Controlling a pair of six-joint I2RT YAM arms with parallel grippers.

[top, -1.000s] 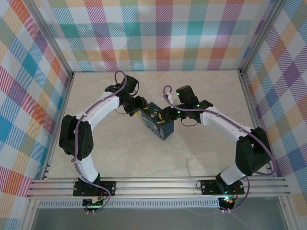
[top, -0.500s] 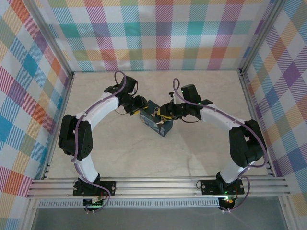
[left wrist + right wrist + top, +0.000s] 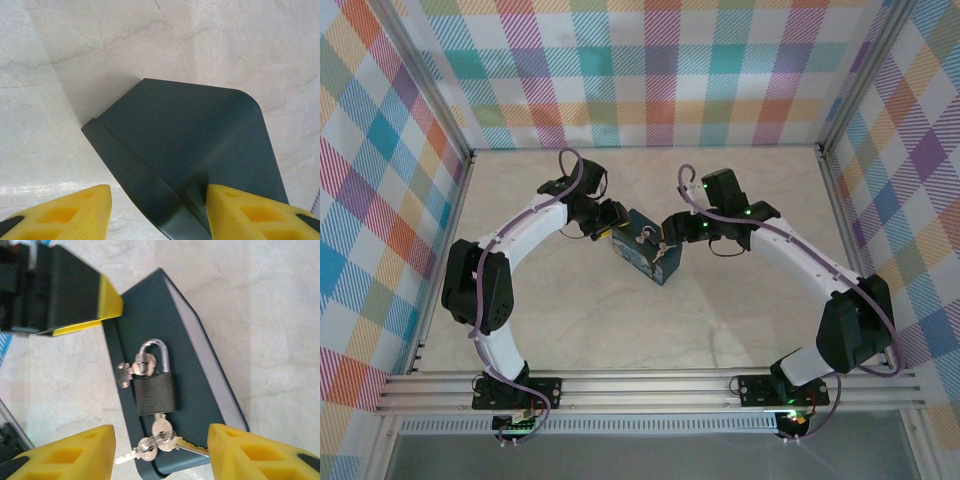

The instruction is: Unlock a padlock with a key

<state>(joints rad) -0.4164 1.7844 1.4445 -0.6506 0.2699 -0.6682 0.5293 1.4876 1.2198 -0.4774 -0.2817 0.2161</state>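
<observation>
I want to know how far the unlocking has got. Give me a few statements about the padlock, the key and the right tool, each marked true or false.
1. A key sits in the bottom of the padlock. True.
2. The right tool is clamped on the key. False: its fingers stand wide apart, and the key between them is not gripped.
3. The padlock lies loose on the table. False: its shackle passes through the hasp of the box, and the padlock rests on the box.
4. Spare keys share a ring with the key. True.
</observation>
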